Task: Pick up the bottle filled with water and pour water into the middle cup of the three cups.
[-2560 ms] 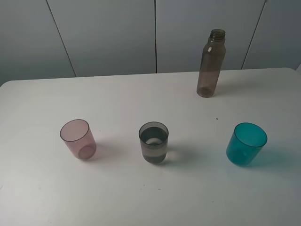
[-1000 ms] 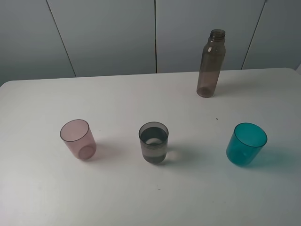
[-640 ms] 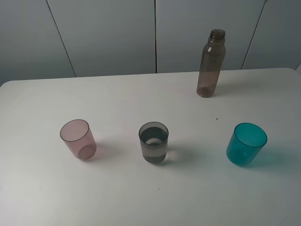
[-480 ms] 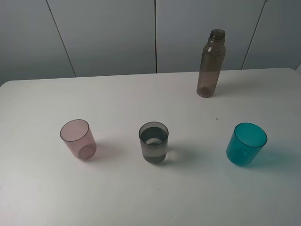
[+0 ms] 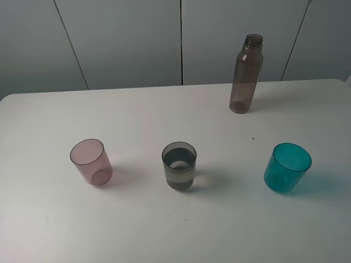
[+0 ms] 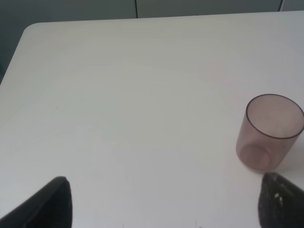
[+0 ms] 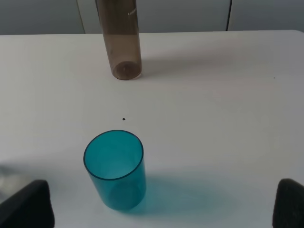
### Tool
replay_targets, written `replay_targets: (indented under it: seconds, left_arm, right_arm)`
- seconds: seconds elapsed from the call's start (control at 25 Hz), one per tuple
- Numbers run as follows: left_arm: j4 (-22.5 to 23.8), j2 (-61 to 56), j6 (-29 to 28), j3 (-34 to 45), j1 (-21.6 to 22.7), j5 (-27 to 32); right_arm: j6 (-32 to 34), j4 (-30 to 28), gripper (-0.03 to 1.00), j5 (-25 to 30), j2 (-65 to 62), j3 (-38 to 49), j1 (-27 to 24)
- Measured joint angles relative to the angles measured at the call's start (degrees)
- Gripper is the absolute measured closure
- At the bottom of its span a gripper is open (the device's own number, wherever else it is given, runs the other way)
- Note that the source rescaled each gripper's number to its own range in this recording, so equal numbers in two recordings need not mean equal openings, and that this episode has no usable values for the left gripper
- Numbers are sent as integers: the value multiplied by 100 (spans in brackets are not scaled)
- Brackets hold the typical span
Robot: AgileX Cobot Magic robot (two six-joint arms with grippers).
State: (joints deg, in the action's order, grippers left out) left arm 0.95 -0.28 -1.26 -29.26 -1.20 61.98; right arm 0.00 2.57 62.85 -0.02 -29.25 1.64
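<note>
The smoky brown-grey bottle (image 5: 245, 74) stands upright and uncapped at the back right of the white table (image 5: 164, 109); its lower part shows in the right wrist view (image 7: 119, 38). The three cups stand in a row: pink (image 5: 91, 161), smoky grey middle cup (image 5: 179, 166) with what looks like liquid in its lower half, and teal (image 5: 287, 167). Neither gripper shows in the exterior high view. My left gripper (image 6: 164, 209) is open and empty, short of the pink cup (image 6: 270, 131). My right gripper (image 7: 156, 209) is open and empty, short of the teal cup (image 7: 116, 168).
A grey panelled wall (image 5: 126, 38) runs behind the table's far edge. A small dark speck (image 5: 253, 138) lies on the table between the bottle and the teal cup.
</note>
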Motion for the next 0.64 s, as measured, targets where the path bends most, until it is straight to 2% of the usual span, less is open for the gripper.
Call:
replay_targets:
  seconds: [0.64]
  left_arm:
    - [0, 0, 33, 0, 0, 0]
  right_arm:
    - [0, 0, -3, 0, 0, 0, 0]
